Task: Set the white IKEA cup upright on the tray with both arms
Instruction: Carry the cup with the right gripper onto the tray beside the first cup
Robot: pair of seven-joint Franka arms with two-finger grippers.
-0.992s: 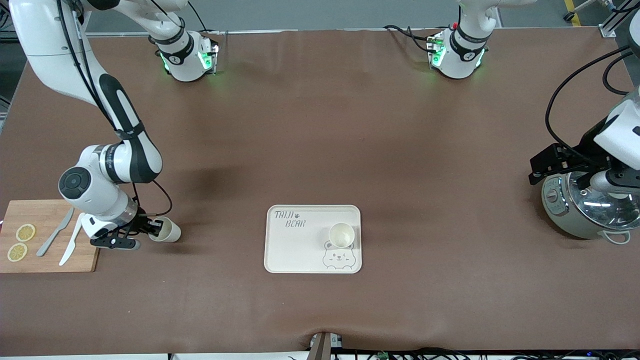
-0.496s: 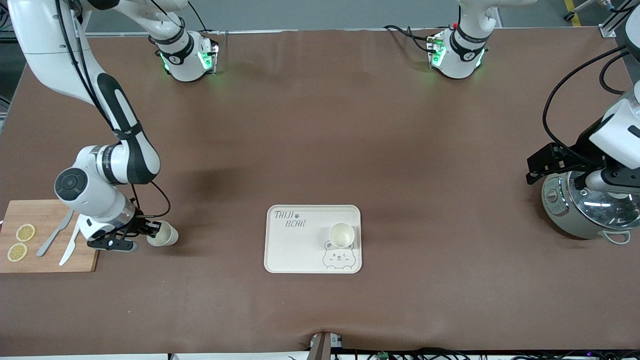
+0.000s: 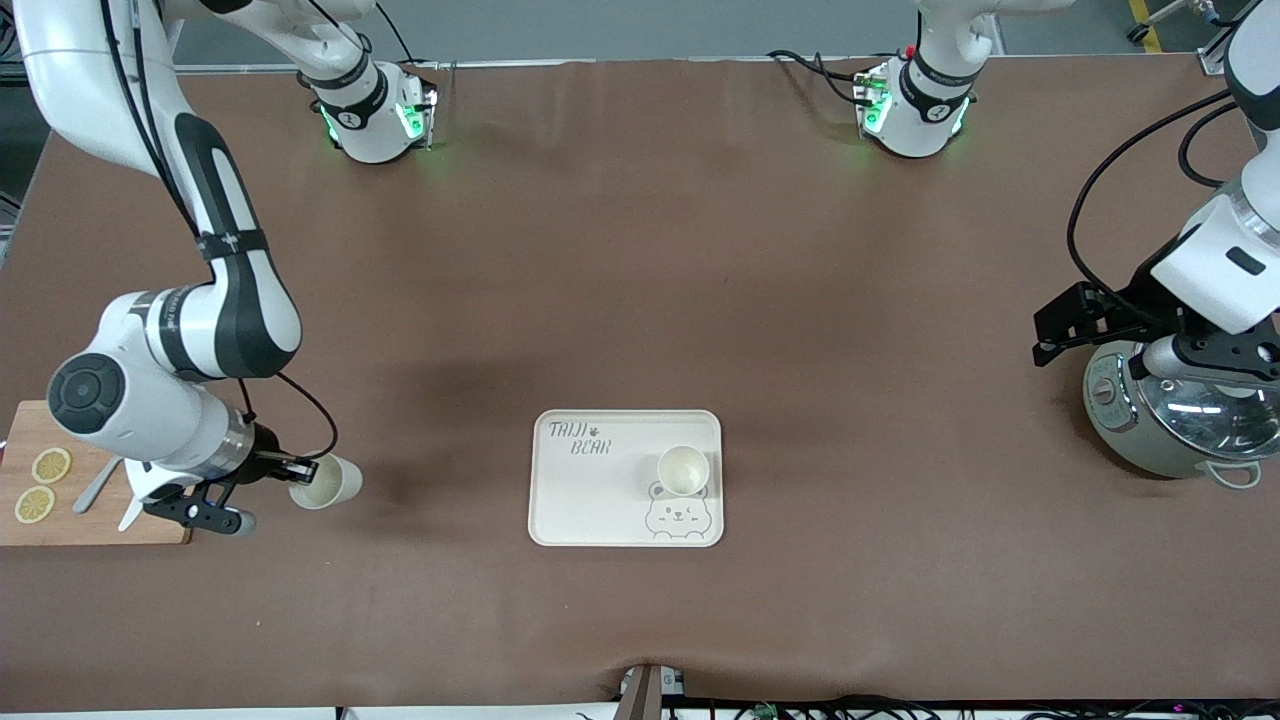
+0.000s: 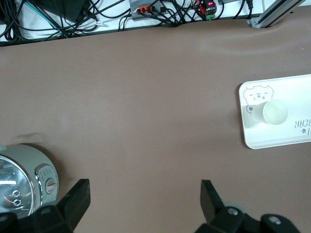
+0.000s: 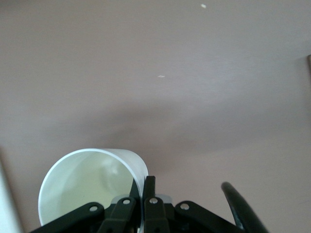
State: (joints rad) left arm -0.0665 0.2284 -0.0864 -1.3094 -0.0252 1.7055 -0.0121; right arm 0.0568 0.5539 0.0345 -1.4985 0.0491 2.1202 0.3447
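Held cup [image 3: 326, 482] tilted, mouth toward front camera

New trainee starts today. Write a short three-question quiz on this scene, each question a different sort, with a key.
1. True or false: the right gripper is shut on the rim of a tilted white cup.
2. Where is the left gripper? A over the tray, B open above the table beside the silver cooker, C over the cutting board.
3. Fill in: the second cup stands upright on the ___.

Key
1. True.
2. B; the silver cooker sits at the left arm's end.
3. tray, by its bear drawing.
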